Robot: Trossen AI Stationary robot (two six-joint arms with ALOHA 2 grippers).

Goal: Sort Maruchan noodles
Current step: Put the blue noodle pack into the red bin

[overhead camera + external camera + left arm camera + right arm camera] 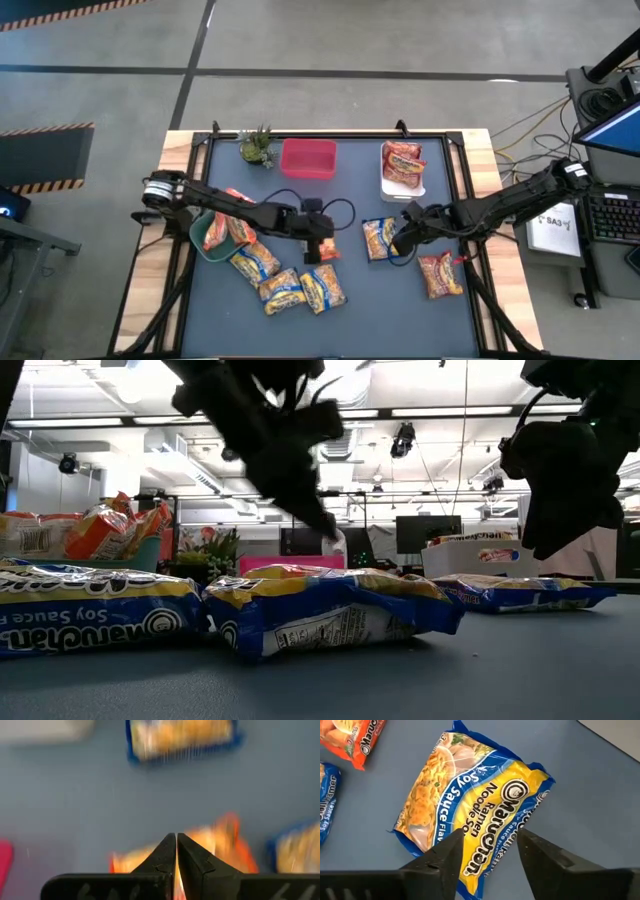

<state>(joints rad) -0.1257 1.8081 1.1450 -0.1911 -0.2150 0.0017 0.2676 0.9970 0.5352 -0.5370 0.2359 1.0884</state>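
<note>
Yellow-blue packets (pixel 378 238): four; containers (pixel 308 160): three; plant (pixel 256 147): one

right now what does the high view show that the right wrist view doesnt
Only the high view shows the whole table, the red bin, the whole white bin, the green bin holding orange packets, the plant and the left end effector. Only the right wrist view shows the soy sauce lettering on the packet. Both share that yellow-and-blue packet under the open right end effector.
</note>
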